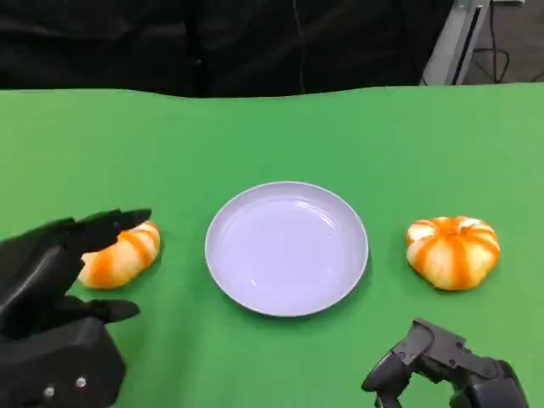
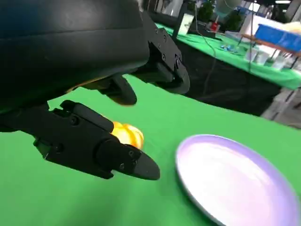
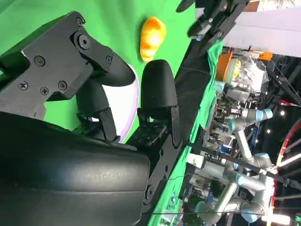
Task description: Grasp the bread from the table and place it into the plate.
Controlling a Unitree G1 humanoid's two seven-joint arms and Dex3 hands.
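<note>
I see the green bench point(image 1: 272, 136) spread across my head view, with a dark backdrop behind its far edge. At its middle sits the pale lavender plate point(image 1: 286, 247), round and shallow, with nothing on it; it shows again at the edge of the left wrist view point(image 2: 235, 174). To my right of the plate, well apart from it, lies a round orange-and-white striped bread point(image 1: 453, 250), flat on the bench and untouched. To my left of the plate lies a second, longer striped bread point(image 1: 121, 256), also resting on the bench; in the left wrist view I catch it as an orange patch point(image 2: 126, 134) between the black fingers. The left robot hand point(image 1: 59, 280) is right at that longer bread, fingers spread apart above and beside it with the tips reaching over its top, but I cannot tell whether they touch it; the hand is released and grasps nothing. The right robot hand point(image 1: 442, 365) sits low at the near edge of the bench, short of the round bread and apart from it, its fingers curled loosely with nothing in them; whether it counts as clenched or released I cannot tell.
</note>
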